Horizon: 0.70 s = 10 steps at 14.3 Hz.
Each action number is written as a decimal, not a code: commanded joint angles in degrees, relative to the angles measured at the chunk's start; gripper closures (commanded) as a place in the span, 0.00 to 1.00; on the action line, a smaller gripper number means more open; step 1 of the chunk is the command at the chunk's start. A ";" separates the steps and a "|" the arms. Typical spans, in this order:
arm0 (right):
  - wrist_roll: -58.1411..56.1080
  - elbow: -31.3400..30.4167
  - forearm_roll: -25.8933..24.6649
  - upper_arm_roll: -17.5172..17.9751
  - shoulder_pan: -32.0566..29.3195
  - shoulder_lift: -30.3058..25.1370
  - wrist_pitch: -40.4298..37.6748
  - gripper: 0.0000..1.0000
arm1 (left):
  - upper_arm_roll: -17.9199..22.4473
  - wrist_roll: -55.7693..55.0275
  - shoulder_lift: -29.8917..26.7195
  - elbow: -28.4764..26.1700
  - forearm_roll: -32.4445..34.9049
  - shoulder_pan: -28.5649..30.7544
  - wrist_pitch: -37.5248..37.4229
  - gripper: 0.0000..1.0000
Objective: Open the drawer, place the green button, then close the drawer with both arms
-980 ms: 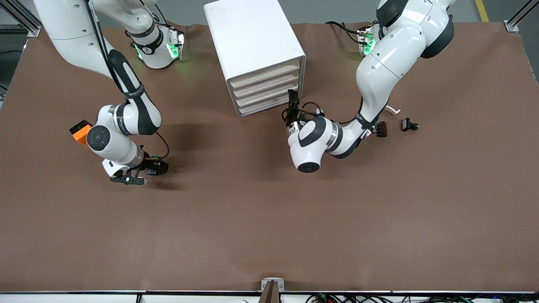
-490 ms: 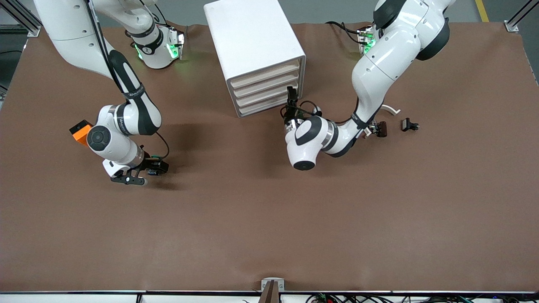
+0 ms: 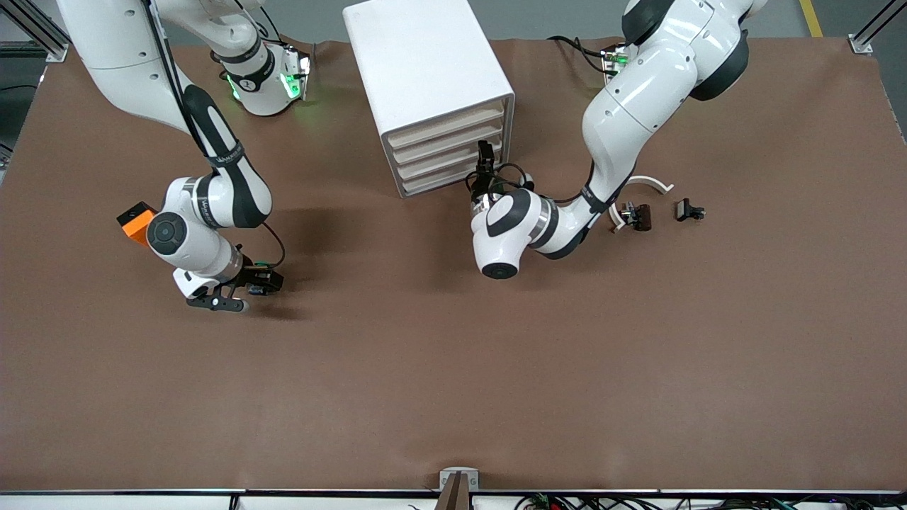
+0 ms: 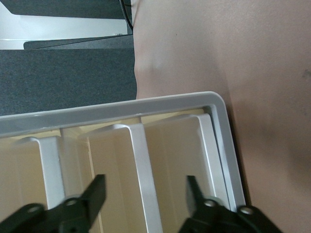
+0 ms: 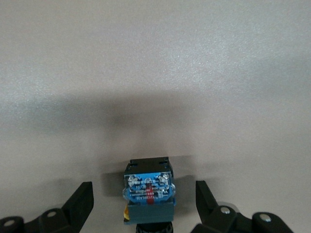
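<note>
Two grippers, two easy ways to miss

Both sets of fingers stand spread and hold nothing. In the upper middle of the front view, the left gripper (image 3: 483,157) sits at the cabinet's (image 3: 425,71) lower fronts; in its wrist view the fingers (image 4: 92,194) straddle a cream front strip of one drawer (image 4: 141,170). The four strips are smooth, thin and alike, so a pinch could slip off or catch the neighbouring one.

At the lower left of the front view, the right gripper (image 3: 244,287) hovers over the button (image 5: 148,191), which lies on the matte brown table (image 3: 453,368) between the fingers. Its body is small, boxy and blue-backed; closing off-centre could tip it or squirt it away.
</note>
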 commanded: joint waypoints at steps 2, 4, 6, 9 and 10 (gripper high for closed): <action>-0.46 -0.14 1.12 -0.20 0.20 -0.03 0.22 0.17 | 0.19 -0.91 0.75 0.96 -1.09 -0.62 -1.04 0.40; -0.37 -0.14 1.12 -0.20 0.12 -0.03 0.13 0.25 | 0.19 -1.00 1.01 0.96 -1.27 -1.06 -1.04 0.40; -0.28 -0.05 1.12 -0.20 0.12 -0.03 0.04 0.34 | 0.19 -1.00 1.02 0.96 -1.27 -1.58 -1.04 0.40; -0.28 -0.05 1.12 -0.20 0.12 -0.03 0.04 0.48 | 0.19 -0.73 1.10 1.14 -1.62 -1.94 -1.04 0.49; -0.28 -0.05 1.12 -0.20 0.12 -0.03 0.04 0.52 | 0.19 -0.73 1.10 1.05 -1.62 -1.94 -1.04 0.52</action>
